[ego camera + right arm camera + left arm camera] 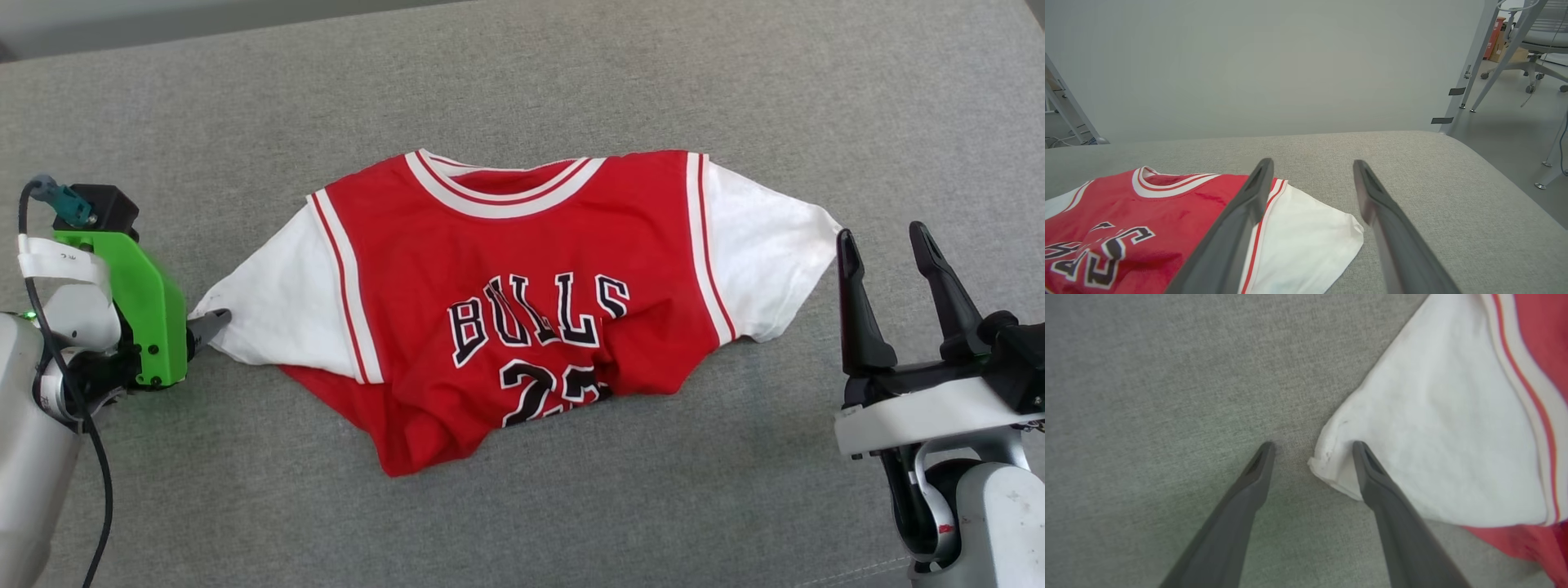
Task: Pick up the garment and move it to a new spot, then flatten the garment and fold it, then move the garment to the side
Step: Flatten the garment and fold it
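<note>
The garment [522,327] lies front-up on the grey cushion [571,82], collar toward the far edge, both white sleeves spread out. Black white-edged "BULLS" reads across the chest. The number below is creased: a "2" is clear, while the second digit is partly lost in a fold. The lower hem is bunched and wrinkled. The left gripper [1312,445] is down at the tip of the left sleeve, jaws apart, the sleeve's corner between them. The right gripper [882,235] hangs just beside the right sleeve, jaws apart, holding nothing.
</note>
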Motion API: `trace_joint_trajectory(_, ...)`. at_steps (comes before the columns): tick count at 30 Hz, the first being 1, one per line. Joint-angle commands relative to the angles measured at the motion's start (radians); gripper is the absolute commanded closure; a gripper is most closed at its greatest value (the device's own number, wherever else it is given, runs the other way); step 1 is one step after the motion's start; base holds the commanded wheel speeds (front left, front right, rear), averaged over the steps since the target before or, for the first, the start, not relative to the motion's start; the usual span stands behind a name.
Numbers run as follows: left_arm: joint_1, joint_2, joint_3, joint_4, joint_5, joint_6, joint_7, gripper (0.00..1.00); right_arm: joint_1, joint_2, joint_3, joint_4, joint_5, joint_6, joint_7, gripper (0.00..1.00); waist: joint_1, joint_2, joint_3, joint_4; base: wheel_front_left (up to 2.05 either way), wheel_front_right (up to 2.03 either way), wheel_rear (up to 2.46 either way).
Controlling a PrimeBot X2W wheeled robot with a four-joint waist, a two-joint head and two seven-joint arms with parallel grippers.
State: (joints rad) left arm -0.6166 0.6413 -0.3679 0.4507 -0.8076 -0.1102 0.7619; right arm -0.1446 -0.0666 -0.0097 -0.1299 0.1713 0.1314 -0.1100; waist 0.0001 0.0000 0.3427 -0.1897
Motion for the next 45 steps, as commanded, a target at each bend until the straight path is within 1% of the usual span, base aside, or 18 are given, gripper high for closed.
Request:
trace_joint_trajectory(1,0.003,0.001,-0.016,0.018,0.001,0.003,0.015,0.0,-0.015,0.004,-0.002,0.004,0.001,-0.001,-0.007,0.0,-0.0001,0.0,0.009,-0.008,0.0,0.0,0.0)
trace_joint_trajectory(4,0.016,-0.001,-0.035,0.03,0.01,0.002,0.023,0.0,-0.017,0.005,-0.007,0.005,-0.001,-0.001,-0.008,0.0,-0.0001,0.0,0.011,-0.005,0.0,0.0,0.0)
trace_joint_trajectory(6,0.025,-0.008,-0.046,0.037,0.004,0.001,0.04,1.0,-0.019,0.005,-0.011,0.006,-0.004,-0.001,-0.007,0.0,-0.0001,0.0,0.01,-0.001,0.0,0.0,0.0)
trace_joint_trajectory(9,0.028,-0.022,-0.041,0.039,-0.001,0.008,0.02,1.0,-0.021,0.006,-0.015,0.006,-0.008,-0.001,-0.004,0.0,-0.0001,0.0,0.007,0.006,0.0,0.0,0.0)
trace_joint_trajectory(13,0.027,-0.035,-0.019,0.038,-0.001,0.018,-0.05,1.0,-0.018,0.004,-0.018,0.012,-0.013,-0.001,0.003,0.0,-0.0001,0.0,-0.012,0.017,0.0,0.0,0.0)
trace_joint_trajectory(15,0.029,-0.04,0.008,0.024,-0.009,0.026,-0.106,1.0,-0.014,0.0,-0.017,0.017,-0.01,-0.001,0.016,0.0,-0.0001,0.0,-0.027,0.023,0.0,0.0,0.0)
trace_joint_trajectory(16,0.031,-0.039,0.019,0.009,-0.001,0.03,-0.147,1.0,-0.011,-0.006,-0.017,0.019,-0.006,-0.001,0.028,0.0,-0.0001,0.0,-0.036,0.028,0.0,0.0,0.0)
trace_joint_trajectory(17,0.049,-0.044,0.038,-0.021,-0.004,0.039,-0.198,1.0,-0.002,-0.021,-0.02,0.025,0.004,-0.001,0.062,0.0,-0.0001,0.0,-0.054,0.039,0.0,0.0,0.0)
trace_joint_trajectory(20,0.086,-0.034,0.052,-0.091,-0.001,0.051,-0.234,1.0,0.008,-0.062,-0.026,0.028,0.011,-0.001,0.13,0.0,-0.0001,0.0,-0.073,0.06,0.0,0.0,0.0)
trace_joint_trajectory(23,0.139,-0.019,0.063,-0.207,-0.008,0.078,-0.233,1.0,0.015,-0.107,-0.032,0.038,0.021,-0.001,0.238,0.0,-0.0001,0.0,-0.089,0.086,0.0,0.0,0.0)
trace_joint_trajectory(26,0.199,-0.008,0.069,-0.342,-0.038,0.105,-0.191,1.0,0.011,-0.152,-0.027,0.047,0.058,-0.001,0.371,0.0,-0.0001,0.0,-0.092,0.113,0.0,0.0,0.0)
trace_joint_trajectory(29,0.259,0.016,0.078,-0.485,-0.048,0.153,-0.15,1.0,-0.008,-0.207,-0.028,0.052,0.087,-0.001,0.503,0.0,-0.0001,0.0,-0.081,0.138,0.0,0.0,0.0)
trace_joint_trajectory(34,0.341,0.041,0.087,-0.695,-0.037,0.232,-0.117,1.0,-0.073,-0.267,-0.04,0.077,0.138,-0.001,0.702,0.0,-0.0001,0.0,-0.048,0.174,0.0,0.0,0.0)
trace_joint_trajectory(36,0.363,0.045,0.085,-0.755,-0.028,0.251,-0.113,1.0,-0.109,-0.281,-0.046,0.096,0.147,-0.001,0.754,0.0,-0.0001,0.0,-0.035,0.186,0.0,0.0,0.0)
trace_joint_trajectory(40,0.395,0.043,0.078,-0.84,-0.018,0.274,-0.111,1.0,-0.181,-0.318,-0.036,0.154,0.142,-0.001,0.824,0.0,-0.0001,0.0,-0.008,0.205,0.0,0.0,0.0)
trace_joint_trajectory(45,0.395,0.034,0.058,-0.895,-0.002,0.28,-0.112,1.0,-0.26,-0.351,-0.034,0.243,0.119,-0.001,0.857,0.0,-0.0001,0.0,0.027,0.231,0.0,0.0,0.0)
